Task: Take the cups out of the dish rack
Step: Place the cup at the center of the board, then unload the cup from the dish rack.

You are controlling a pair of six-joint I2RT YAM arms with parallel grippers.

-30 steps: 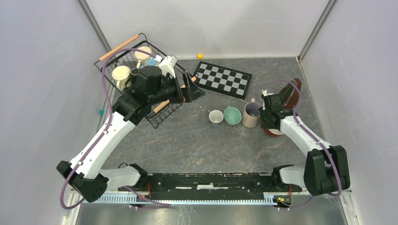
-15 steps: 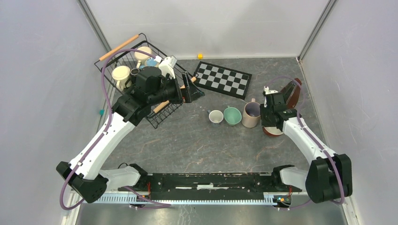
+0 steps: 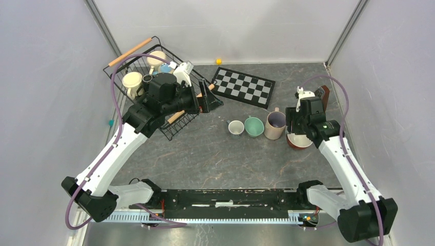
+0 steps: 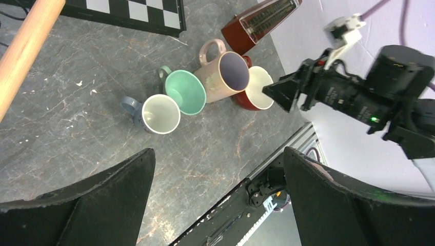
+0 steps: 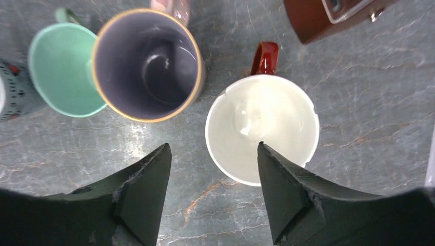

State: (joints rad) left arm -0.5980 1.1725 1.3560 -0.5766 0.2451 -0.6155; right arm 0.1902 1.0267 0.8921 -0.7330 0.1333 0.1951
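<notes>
Red mug (image 5: pixel 261 128), white inside, stands at the right end of a four-cup row on the table, handle toward the brown metronome (image 5: pixel 333 15). Your right gripper (image 5: pixel 213 154) hangs over it, fingers spread wide with nothing between them. Leftward in the row are the beige-pink mug (image 5: pixel 146 64), crowded against the teal mug (image 5: pixel 59 69), then the small grey mug (image 4: pixel 156 114). All four are upright.

The dish rack (image 3: pixel 177 125) sits tilted at the back left by the wall, just beside the checkered board (image 3: pixel 243 87). A cream mug (image 3: pixel 132 81), a second cream mug (image 3: pixel 156 58) and a blue mug (image 3: pixel 165 67) show inside; your arm hides the rest. Your left gripper (image 4: pixel 218 169) is at the rack's right rim beside a wooden handle (image 4: pixel 25 51), spread and empty.
</notes>
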